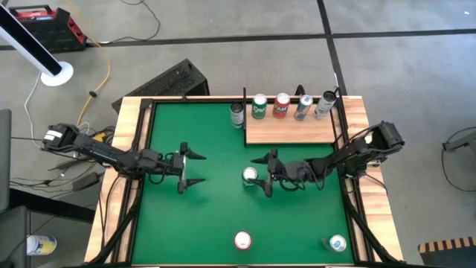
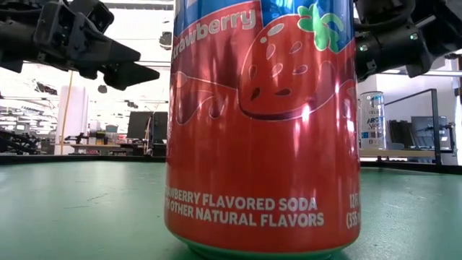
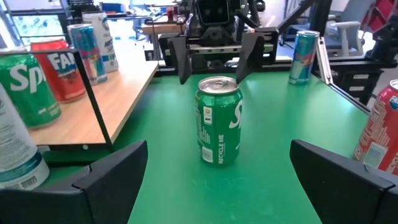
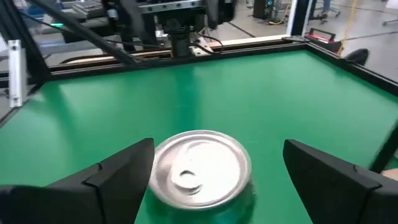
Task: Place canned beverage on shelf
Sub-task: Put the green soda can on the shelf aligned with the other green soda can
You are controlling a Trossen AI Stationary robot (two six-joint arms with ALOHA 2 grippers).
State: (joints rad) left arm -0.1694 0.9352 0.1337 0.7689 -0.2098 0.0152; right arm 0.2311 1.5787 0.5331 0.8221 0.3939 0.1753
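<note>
Hovering mid-table, the right gripper (image 1: 262,173) is spreading its fingers around a green can (image 1: 250,175), not pinching it. The left gripper (image 1: 195,169) is waiting open. The shelf (image 1: 290,128) is lying along the far edge.

Front of shelf (image 1: 290,132) bare — cans (image 1: 281,106) crowd its back edge.

Grey floor (image 1: 387,45) with dark seams is surrounding the table, cables (image 1: 104,59) are trailing past a white lamp base (image 1: 56,74), and desks (image 2: 108,148) are standing in a brightly lit room behind.
</note>
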